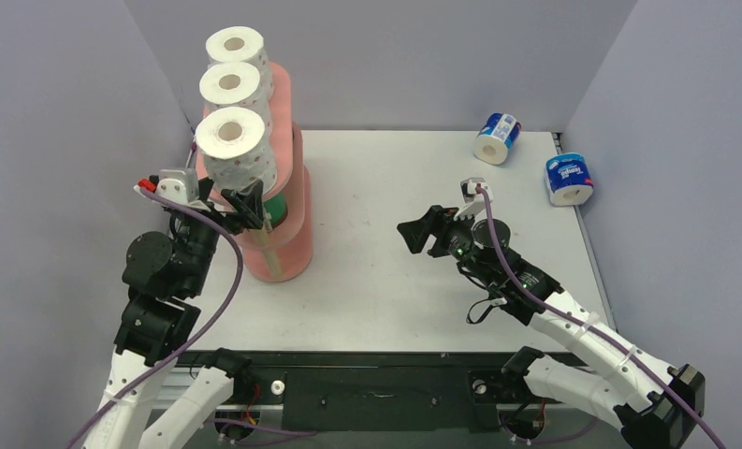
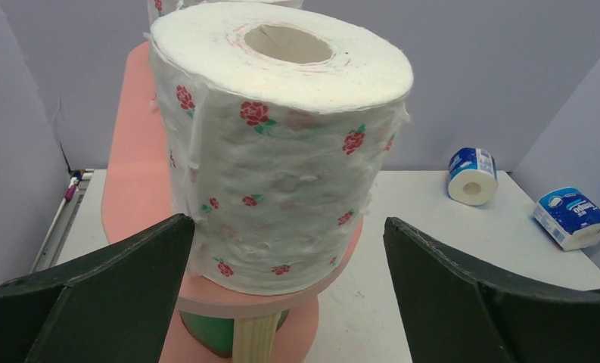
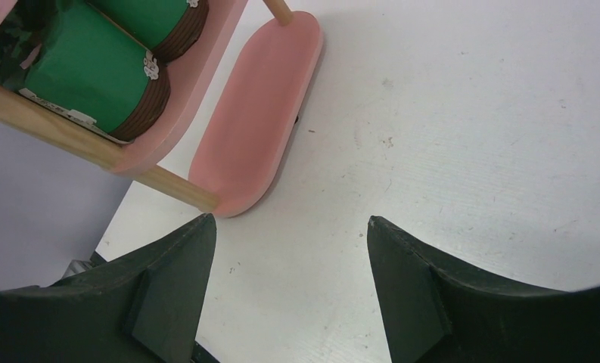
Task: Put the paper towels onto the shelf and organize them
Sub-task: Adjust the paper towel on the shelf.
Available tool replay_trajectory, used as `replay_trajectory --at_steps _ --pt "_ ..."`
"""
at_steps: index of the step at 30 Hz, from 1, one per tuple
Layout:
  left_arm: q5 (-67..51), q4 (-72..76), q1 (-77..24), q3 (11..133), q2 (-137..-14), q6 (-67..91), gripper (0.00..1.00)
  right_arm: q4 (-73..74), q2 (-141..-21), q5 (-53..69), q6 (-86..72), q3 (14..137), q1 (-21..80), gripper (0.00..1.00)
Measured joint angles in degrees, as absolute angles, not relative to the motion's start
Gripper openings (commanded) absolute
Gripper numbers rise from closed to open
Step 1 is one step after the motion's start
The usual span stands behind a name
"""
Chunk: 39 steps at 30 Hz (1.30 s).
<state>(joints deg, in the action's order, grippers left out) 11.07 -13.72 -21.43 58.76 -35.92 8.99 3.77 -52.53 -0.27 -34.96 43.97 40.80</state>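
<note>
We judge the dotted roll (image 2: 281,151) placed atop the shelf (image 1: 292,234), left gripper (image 1: 248,206) spread wide around it; next our parted, empty right gripper (image 3: 289,227) should fetch a blue roll (image 1: 497,137) from the table's (image 1: 395,299) far-right corner.

Both of my arms share one look: white shells on the lower links, black round joint housings above. The left arm (image 1: 156,323) carries a purple cable (image 1: 240,269) running up to a pale grey wrist block (image 1: 173,184) with a red tip. The right arm (image 1: 573,327) has its own purple lead (image 1: 494,245). The left gripper (image 2: 287,227) and right gripper (image 3: 289,227) have matte black, wedge-shaped fingers (image 3: 168,295). A black base plate (image 1: 376,398) — dotted with screws — joins them.
</note>
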Motion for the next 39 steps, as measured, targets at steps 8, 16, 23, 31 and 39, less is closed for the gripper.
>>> replay_trajectory --at_steps 8,16,23,31,39 --pt "16.0 -13.2 -21.4 58.6 -38.4 9.4 0.96 3.6 -51.0 -0.5 -35.0 43.2 40.4 0.69" --pt "19.1 -11.9 -21.5 58.6 -39.9 10.3 0.96 3.7 -51.0 -0.6 -34.9 43.0 40.1 0.68" --pt "21.4 -11.0 -21.5 58.6 -40.9 10.5 0.96 3.7 -50.9 -0.6 -34.9 42.9 39.7 0.68" --pt "22.9 -11.0 -21.5 58.6 -41.0 10.8 0.96 3.7 -50.9 -0.6 -34.9 42.7 39.6 0.68" --pt "23.7 -10.6 -21.5 58.6 -41.5 10.9 0.96 3.7 -50.9 -0.6 -34.9 42.5 39.3 0.68"
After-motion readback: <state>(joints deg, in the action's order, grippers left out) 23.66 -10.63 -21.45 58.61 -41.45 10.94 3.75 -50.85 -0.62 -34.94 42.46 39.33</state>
